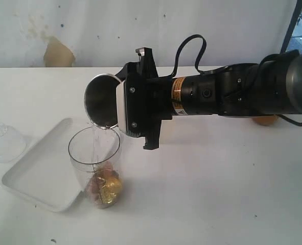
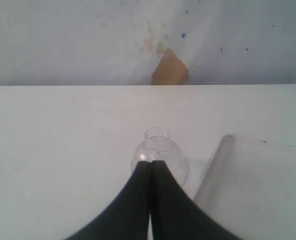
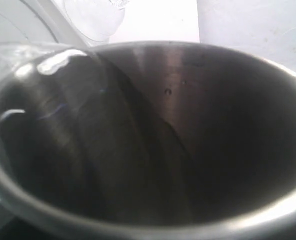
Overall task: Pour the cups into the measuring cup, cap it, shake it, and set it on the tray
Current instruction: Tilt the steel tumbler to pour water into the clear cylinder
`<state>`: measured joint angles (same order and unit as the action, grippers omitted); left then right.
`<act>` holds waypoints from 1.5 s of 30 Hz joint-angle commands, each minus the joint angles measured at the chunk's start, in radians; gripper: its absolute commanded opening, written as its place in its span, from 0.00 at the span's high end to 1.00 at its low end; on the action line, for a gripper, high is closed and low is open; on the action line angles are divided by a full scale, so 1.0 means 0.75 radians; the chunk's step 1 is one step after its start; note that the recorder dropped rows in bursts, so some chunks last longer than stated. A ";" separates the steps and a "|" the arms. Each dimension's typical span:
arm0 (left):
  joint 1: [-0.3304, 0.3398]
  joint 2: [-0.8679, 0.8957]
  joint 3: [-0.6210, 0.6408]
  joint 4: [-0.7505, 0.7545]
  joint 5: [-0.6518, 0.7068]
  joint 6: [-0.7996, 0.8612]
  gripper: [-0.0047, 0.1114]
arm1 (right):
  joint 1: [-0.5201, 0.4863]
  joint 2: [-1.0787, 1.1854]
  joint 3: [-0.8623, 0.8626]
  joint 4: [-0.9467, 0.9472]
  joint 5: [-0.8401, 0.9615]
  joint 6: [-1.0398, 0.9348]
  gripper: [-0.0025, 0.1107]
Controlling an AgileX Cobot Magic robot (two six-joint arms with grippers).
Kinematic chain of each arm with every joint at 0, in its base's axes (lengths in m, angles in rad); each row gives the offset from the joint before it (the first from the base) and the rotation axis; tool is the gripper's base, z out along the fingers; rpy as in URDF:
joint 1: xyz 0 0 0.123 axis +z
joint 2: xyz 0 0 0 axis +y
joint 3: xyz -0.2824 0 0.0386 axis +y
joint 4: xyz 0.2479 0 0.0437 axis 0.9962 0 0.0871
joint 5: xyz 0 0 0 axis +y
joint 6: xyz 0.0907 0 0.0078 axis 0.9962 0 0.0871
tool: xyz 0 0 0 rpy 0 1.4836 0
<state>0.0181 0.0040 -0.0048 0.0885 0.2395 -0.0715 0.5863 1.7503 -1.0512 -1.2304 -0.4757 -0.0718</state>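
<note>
My right gripper is shut on the steel tumbler and holds it tipped on its side, mouth down-left, over the measuring cup. The lip hangs just above the cup's rim, and a thin clear streak runs from it into the cup. The clear cup stands upright on the table with gold and pink pieces at its bottom. In the right wrist view the tumbler's dark inside fills the frame. The brown cup peeks out behind the right arm. The white tray lies left of the measuring cup. My left gripper is shut and empty.
A clear domed cap sits on the table left of the tray; in the left wrist view this cap lies just past my left fingertips, beside the tray's rim. The right arm spans the table's right half.
</note>
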 commanded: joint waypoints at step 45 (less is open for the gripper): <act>-0.011 -0.005 0.006 -0.008 -0.005 0.002 0.96 | 0.000 -0.019 -0.049 0.033 0.016 -0.244 0.98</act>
<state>0.0181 0.0040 -0.0048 0.0885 0.2395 -0.0715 0.5863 1.7503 -1.0709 -1.2287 -0.4468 -0.2356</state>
